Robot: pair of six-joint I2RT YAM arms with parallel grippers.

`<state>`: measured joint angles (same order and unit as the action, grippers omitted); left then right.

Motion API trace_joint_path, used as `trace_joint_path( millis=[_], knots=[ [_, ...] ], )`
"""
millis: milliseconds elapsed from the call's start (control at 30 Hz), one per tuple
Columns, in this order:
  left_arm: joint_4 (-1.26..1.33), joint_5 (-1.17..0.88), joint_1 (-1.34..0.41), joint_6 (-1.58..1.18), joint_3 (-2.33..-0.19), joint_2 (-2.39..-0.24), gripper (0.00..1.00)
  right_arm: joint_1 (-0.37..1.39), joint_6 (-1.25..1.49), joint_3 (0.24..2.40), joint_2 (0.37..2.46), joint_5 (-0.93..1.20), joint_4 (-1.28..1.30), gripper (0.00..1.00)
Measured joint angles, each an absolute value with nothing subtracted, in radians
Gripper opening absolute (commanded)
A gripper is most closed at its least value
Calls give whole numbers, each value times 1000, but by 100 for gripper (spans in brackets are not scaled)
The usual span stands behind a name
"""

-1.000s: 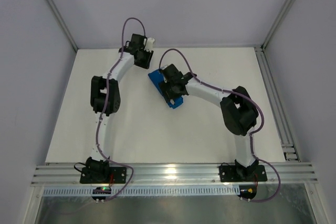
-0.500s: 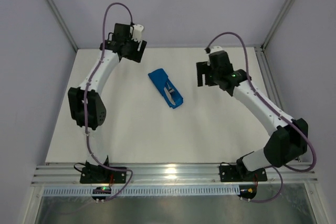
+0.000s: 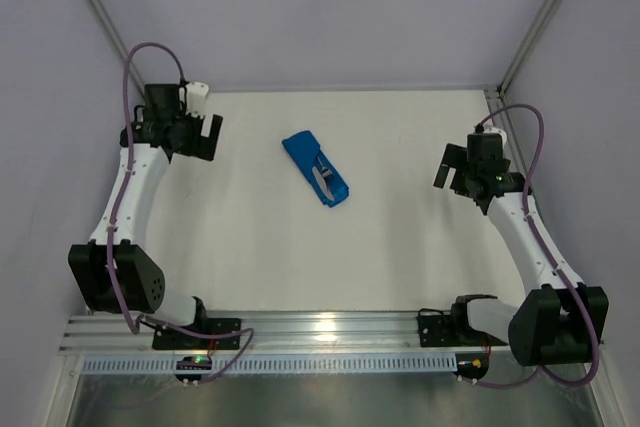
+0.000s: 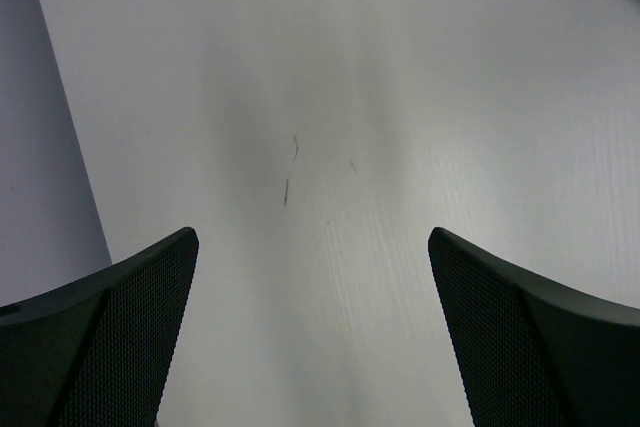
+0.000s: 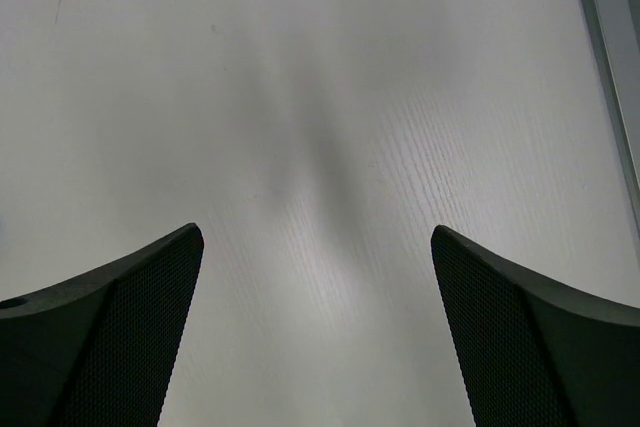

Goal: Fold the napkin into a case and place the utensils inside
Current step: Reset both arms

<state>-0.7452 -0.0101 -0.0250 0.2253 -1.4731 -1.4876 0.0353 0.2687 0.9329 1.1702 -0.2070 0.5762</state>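
The napkin, folded into a narrow bright blue case (image 3: 315, 169), lies slantwise in the middle of the white table. Silver utensils (image 3: 322, 176) show in its open lower half; their handles are hidden in the cloth. My left gripper (image 3: 205, 134) hangs far to the left near the back left corner, open and empty. In the left wrist view, the left gripper (image 4: 313, 327) shows only bare table between its fingers. My right gripper (image 3: 452, 167) sits far right of the case, open and empty. Bare table also fills the gap of the right gripper (image 5: 316, 332) in its wrist view.
A metal rail (image 3: 520, 177) runs along the table's right edge, close to my right arm; it shows as a strip (image 5: 612, 67) in the right wrist view. The left wall (image 4: 40, 177) stands next to my left gripper. An aluminium frame (image 3: 320, 329) crosses the near edge.
Both arms have pulled away from the case, the left toward the left wall and the right toward the right rail. Both grippers have opened wide. The case has stayed in place.
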Motion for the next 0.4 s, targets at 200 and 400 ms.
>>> trace_joint_path(
  millis=[200,400],
  knots=[
    [-780,-12,118,249,-1289,-1426,99,32,269,911,1183,-215,576,99],
    [-797,-32,156,254,-1188,-1349,99,32,268,881,1185,-214,569,98]
  ],
)
